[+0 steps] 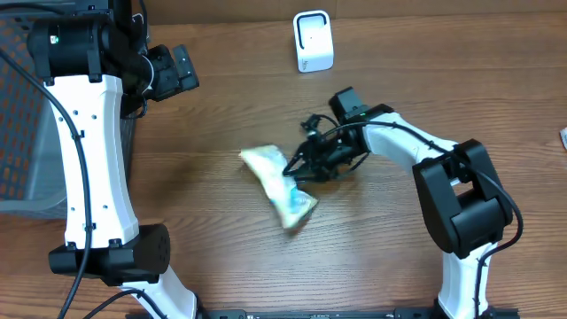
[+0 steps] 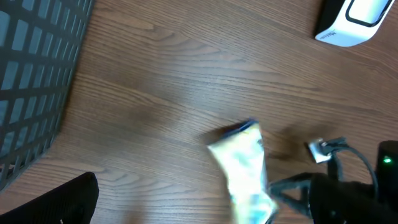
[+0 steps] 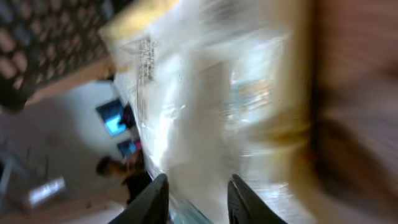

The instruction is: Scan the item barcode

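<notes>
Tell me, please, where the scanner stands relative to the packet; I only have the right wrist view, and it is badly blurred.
Observer: The white scanner stands on the far side of the table, well beyond the packet, which is mid-table at the right gripper.
Operator: Thank you. Is the left arm anywhere near it?
Observer: No. The left gripper hangs open and empty at the far left, near the mesh basket.
</notes>
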Robot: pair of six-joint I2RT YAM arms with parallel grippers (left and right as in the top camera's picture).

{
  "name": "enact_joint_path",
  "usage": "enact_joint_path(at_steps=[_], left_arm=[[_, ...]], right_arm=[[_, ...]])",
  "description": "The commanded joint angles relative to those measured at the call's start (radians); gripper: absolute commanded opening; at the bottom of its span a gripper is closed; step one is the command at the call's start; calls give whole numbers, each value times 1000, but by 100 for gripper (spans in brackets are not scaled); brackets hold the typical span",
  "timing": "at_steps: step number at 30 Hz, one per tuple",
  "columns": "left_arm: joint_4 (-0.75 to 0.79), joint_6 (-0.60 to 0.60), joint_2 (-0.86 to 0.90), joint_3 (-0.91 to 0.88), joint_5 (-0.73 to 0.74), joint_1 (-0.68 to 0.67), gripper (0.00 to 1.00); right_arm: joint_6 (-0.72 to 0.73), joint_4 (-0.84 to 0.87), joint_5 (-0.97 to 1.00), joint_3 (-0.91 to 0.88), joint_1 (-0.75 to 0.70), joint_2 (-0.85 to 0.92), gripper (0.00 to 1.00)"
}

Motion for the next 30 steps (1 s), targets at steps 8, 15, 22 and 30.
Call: enact_joint_path(at_steps=[8, 15, 22, 30], left_arm=[[-2, 32, 10, -6, 29, -3, 100], [1, 79, 10, -99, 107, -41, 100], [53, 75, 10, -268, 107, -61, 100], [67, 76, 10, -379, 95, -61, 100]], right_arm=[[-23, -153, 347, 67, -182, -15, 44], [-188, -378, 343, 190, -191, -15, 75], [-178, -362, 266, 111, -71, -15, 95], [63, -81, 211, -27, 68, -15, 94]])
